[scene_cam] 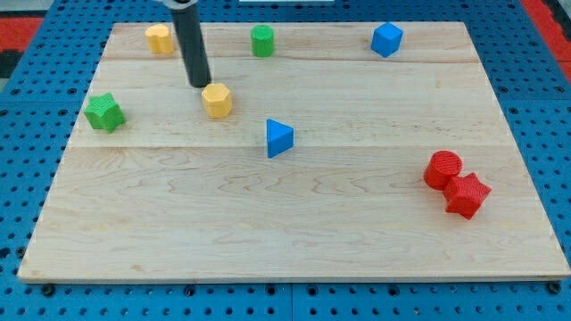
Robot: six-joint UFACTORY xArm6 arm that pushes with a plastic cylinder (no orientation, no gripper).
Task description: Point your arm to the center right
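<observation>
My tip (199, 85) rests on the wooden board (294, 241) in the upper left part of the view, just left of and touching or nearly touching a yellow hexagonal block (217, 100). A blue triangular block (278, 138) lies to the lower right of it, near the middle. A red cylinder (442, 169) and a red star-like block (467, 194) sit together at the view's right, below centre.
A yellow block (160, 38), a green cylinder (262, 41) and a blue block (386, 39) line the board's top edge. A green star-like block (104, 112) sits at the left. Blue pegboard (27, 107) surrounds the board.
</observation>
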